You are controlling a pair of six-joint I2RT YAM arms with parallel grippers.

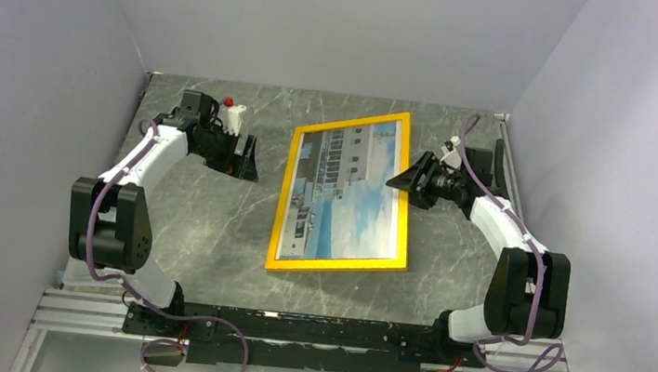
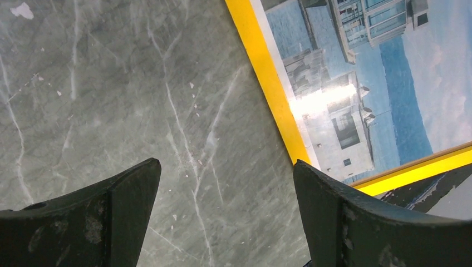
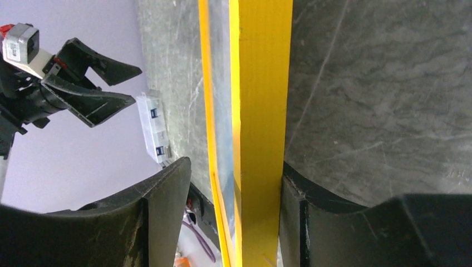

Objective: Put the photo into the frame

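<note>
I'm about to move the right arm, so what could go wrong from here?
The right jaws straddle the frame at its right rail, touching on one side only: moving them could shove or tip the frame and shift the photo. The left jaws hang open over the table, off the frame, so nothing steadies its other side.

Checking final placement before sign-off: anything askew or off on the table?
The bright yellow-orange rectangular picture frame lies rotated against the edges of the grey marbled tabletop, far end angled right. The building-and-sky paper photo inside looks seated square. Nothing spilled or visibly damaged.
</note>
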